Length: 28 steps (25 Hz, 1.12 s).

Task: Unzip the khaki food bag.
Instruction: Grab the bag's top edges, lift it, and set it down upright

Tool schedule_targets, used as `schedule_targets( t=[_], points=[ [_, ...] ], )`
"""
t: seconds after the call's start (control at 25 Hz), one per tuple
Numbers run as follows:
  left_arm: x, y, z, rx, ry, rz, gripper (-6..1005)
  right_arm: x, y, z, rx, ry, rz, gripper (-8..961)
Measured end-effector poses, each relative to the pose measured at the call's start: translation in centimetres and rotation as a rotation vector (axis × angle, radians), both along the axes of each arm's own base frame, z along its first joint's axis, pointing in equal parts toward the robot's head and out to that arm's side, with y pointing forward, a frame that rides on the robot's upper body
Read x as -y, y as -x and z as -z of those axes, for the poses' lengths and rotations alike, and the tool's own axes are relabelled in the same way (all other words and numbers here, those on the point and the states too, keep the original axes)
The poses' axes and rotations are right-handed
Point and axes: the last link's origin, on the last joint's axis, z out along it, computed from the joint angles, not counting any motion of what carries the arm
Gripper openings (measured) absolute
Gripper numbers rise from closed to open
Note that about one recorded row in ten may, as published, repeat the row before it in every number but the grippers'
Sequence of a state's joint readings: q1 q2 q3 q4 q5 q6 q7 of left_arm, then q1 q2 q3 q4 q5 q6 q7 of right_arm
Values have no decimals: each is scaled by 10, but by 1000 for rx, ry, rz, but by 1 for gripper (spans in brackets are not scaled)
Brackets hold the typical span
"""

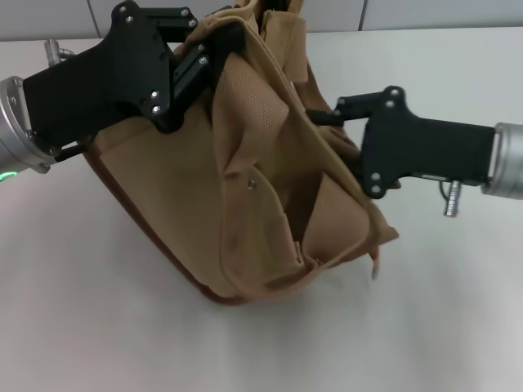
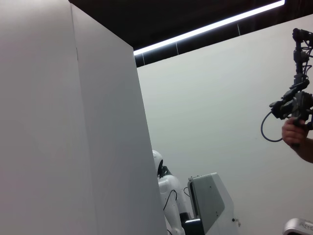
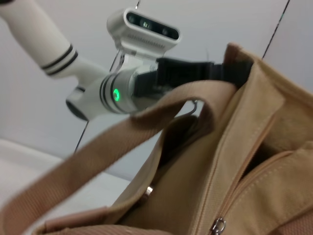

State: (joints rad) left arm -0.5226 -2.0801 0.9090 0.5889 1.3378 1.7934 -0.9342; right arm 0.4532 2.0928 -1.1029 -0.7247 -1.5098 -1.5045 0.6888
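The khaki food bag (image 1: 245, 204) stands tilted on the white table, its brown base trim (image 1: 204, 296) toward me and the front pocket's snap (image 1: 251, 184) facing up. My left gripper (image 1: 204, 51) is shut on the bag's upper rim at the far left corner, and it also shows in the right wrist view (image 3: 215, 73). My right gripper (image 1: 315, 115) reaches in from the right, its fingers part open at the bag's top edge; what is between them is hidden. The right wrist view shows the bag's top (image 3: 254, 147), a webbing handle (image 3: 122, 142), a gaping zipper line and the silver zipper pull (image 3: 217, 226).
Bare white table (image 1: 98, 335) surrounds the bag. The left wrist view points away from the work, at a white partition (image 2: 73, 122), another white robot (image 2: 168, 191) and a person's hand holding a camera rig (image 2: 296, 129).
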Motion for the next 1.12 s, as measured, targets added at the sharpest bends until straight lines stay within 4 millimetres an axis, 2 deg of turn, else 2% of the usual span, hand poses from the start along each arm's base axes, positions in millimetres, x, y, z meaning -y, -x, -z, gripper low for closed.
schedule_targets(
  t=[0.16,0.36,0.76,1.12],
  points=[
    [0,0,0,-1,1,-2,44,-3,1,9,50,-55,-36,309],
    [-1,0,0,4,-4,-10,44,-5,-2,10,67,-85,-38,293],
    [-5,-3,2,-2,-4,-11,44,-1,0,13,-16,-145,-44,262],
    [-6,-4,4,-11,-4,-14,43,-2,1,17,-17,-141,-35,234]
  ],
)
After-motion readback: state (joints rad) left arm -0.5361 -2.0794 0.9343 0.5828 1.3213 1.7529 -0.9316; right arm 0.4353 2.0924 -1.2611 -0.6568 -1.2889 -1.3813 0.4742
